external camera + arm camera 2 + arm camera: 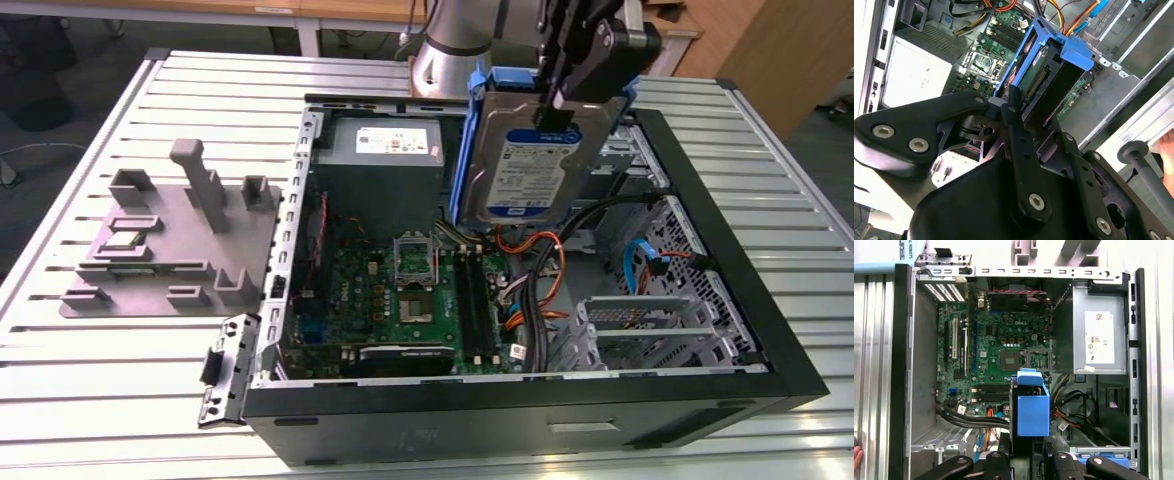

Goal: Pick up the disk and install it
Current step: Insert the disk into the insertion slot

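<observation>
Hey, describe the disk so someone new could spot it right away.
Look at the open black computer case on the slatted table. Above it, the gripper holds the disk upright: flat, silver, blue-bracketed, unlike the boxy grey power supply in the case.

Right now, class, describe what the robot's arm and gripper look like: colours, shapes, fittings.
The arm is a smooth, silver-grey round tube. The gripper is matte black, built from flat, round-ended link bars pinned with silver hex-socket screws, ending in narrow black fingers.
</observation>
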You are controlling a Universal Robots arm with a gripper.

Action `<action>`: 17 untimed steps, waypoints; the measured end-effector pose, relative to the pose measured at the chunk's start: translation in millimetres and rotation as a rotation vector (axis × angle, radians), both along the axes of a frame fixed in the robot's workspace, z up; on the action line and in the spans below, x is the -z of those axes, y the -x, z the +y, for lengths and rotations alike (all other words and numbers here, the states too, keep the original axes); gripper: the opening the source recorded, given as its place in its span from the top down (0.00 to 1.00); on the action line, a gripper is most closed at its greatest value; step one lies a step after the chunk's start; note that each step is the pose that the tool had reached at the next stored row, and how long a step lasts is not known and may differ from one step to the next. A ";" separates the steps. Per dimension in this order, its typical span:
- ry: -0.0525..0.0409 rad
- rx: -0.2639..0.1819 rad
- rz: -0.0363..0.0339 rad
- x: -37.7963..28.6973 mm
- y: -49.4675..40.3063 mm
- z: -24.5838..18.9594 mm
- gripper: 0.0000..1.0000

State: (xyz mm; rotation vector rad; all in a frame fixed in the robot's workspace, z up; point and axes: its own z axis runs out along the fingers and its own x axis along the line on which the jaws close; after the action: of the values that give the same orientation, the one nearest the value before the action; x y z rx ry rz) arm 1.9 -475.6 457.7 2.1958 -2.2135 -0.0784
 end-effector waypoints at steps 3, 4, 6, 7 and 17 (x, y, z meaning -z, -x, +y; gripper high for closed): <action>0.0000 0.000 0.0000 0.4 0.0 -3.0 0.65; 0.0000 0.000 0.0000 0.5 0.0 -4.0 0.65; 0.0001 0.000 0.0000 1.2 0.0 -9.5 0.65; 0.0001 0.000 0.0000 1.3 0.0 -10.6 0.65; 0.0000 0.000 0.0000 2.1 0.0 -21.2 0.65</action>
State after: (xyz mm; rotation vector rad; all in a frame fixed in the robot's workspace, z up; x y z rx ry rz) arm 1.9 -496.8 455.5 2.1959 -2.2134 -0.0784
